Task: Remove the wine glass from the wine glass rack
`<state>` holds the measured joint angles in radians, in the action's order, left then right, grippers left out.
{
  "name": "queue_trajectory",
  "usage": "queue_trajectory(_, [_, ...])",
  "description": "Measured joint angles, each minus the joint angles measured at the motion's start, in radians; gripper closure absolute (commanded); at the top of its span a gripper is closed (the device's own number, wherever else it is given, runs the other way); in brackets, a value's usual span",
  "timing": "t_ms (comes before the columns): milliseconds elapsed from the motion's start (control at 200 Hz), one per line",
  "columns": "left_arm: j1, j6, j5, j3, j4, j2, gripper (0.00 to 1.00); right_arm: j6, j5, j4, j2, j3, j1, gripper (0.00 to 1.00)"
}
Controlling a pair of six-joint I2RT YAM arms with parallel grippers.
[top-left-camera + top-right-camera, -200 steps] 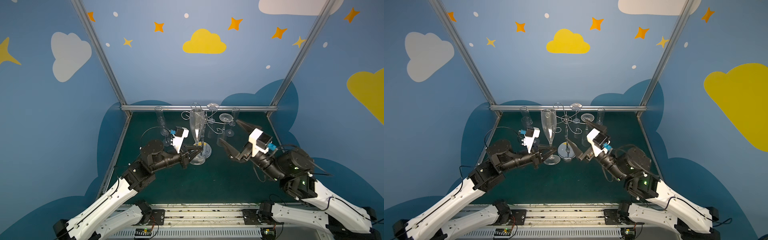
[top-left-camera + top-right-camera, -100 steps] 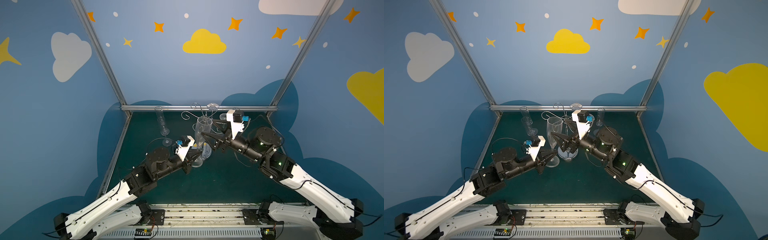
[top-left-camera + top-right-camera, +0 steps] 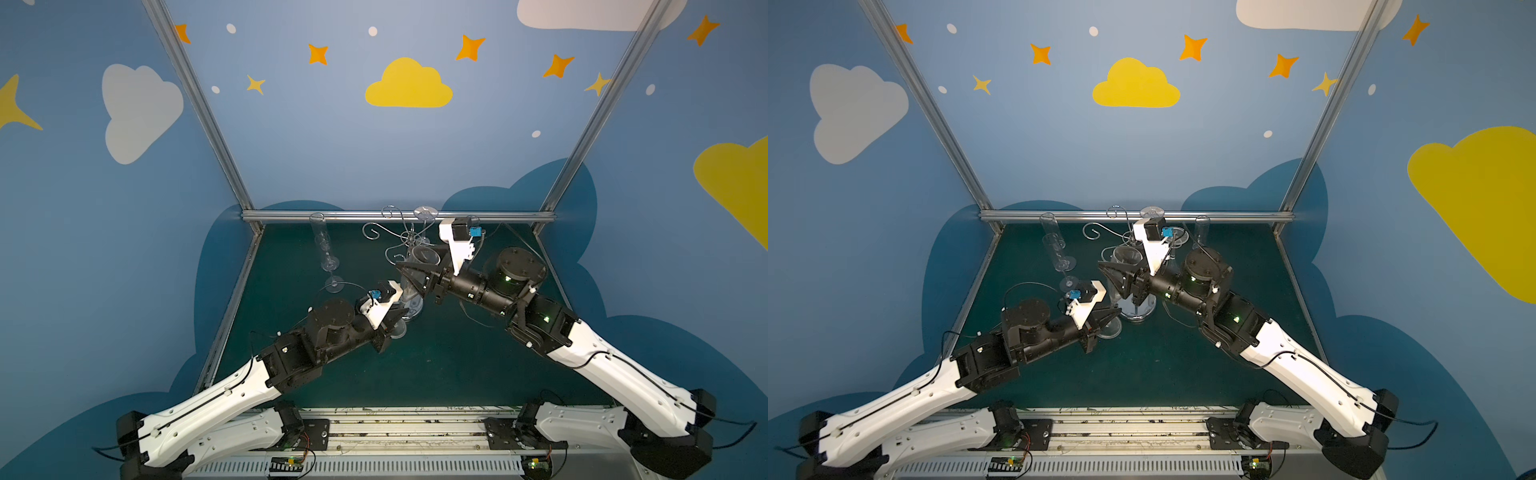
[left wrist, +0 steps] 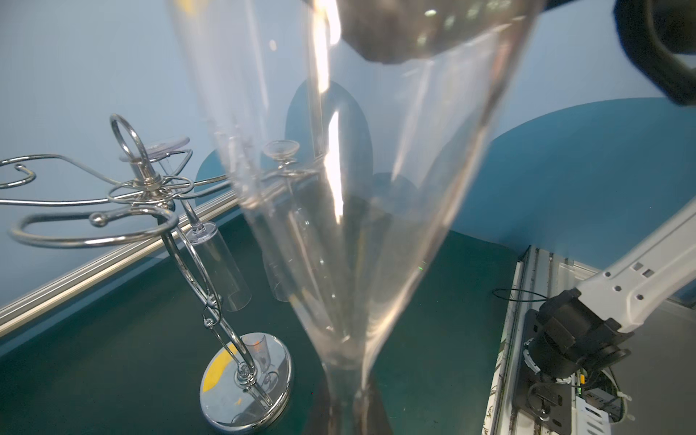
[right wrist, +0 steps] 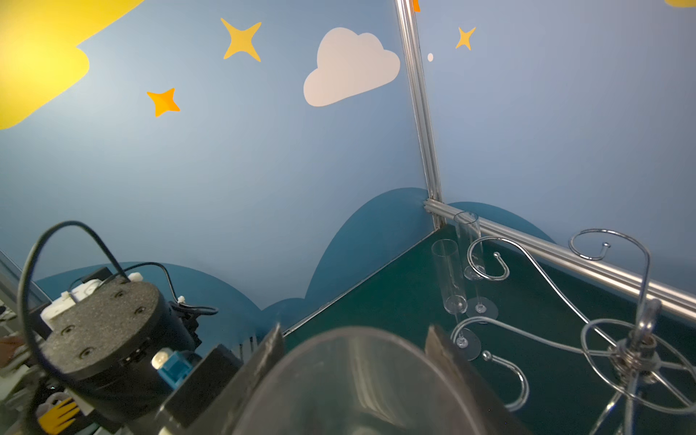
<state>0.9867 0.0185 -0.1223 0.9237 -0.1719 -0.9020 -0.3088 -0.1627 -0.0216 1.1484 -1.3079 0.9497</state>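
Green table (image 3: pixel 457 365) bears the wine glass rack (image 4: pixel 226 399) and two flutes (image 5: pixel 448 278).

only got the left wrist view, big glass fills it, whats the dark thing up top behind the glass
Observer: The right gripper; its fingers sit either side of the wine glass bowl, near the rim.
Operator: squeezing yet
Observer: Cannot tell; in the right wrist view the fingers look right against the glass.
Operator: any glasses off the rack already
Observer: Two flutes stand upright on the mat toward the back left corner, apart from the wine glass rack.
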Motion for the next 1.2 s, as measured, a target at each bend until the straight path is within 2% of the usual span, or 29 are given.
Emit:
queue_trajectory(80, [0.002, -0.008, -0.009, 0.0, 0.0, 0.0, 0.97, -0.005, -0.004, 0.0, 0.0, 0.001, -0.006, 0.59])
queue_trajectory(225, [0.002, -0.015, -0.016, 0.0, -0.001, -0.003, 0.95, -0.01, -0.014, 0.005, -0.001, 0.008, -0.015, 0.63])
queue_trajectory(250, [0.002, -0.015, -0.017, 0.0, -0.001, -0.003, 0.9, -0.01, -0.015, 0.006, -0.001, 0.009, -0.016, 0.64])
queue_trajectory(415, [0.002, -0.017, -0.032, 0.002, -0.001, -0.005, 0.38, -0.008, -0.021, 0.008, -0.004, 0.023, -0.023, 0.64])
queue_trajectory(456, [0.002, -0.015, -0.034, 0.002, -0.001, -0.002, 0.29, -0.006, -0.022, 0.006, -0.008, 0.028, -0.024, 0.64])
queue_trajectory(511, [0.002, -0.015, -0.036, 0.001, 0.001, 0.008, 0.23, -0.002, -0.021, 0.0, -0.018, 0.039, -0.026, 0.64])
queue_trajectory(656, [0.002, -0.011, -0.042, -0.025, 0.015, 0.07, 0.16, 0.011, -0.006, -0.029, -0.079, 0.085, -0.027, 0.64])
queue_trajectory(831, [0.002, -0.008, -0.074, -0.064, 0.024, 0.139, 0.12, 0.025, 0.054, -0.09, -0.208, 0.178, -0.032, 0.65])
queue_trajectory(1196, [0.002, 0.008, -0.171, -0.118, 0.023, 0.246, 0.09, 0.148, 0.359, -0.221, -0.486, 0.434, -0.085, 0.67])
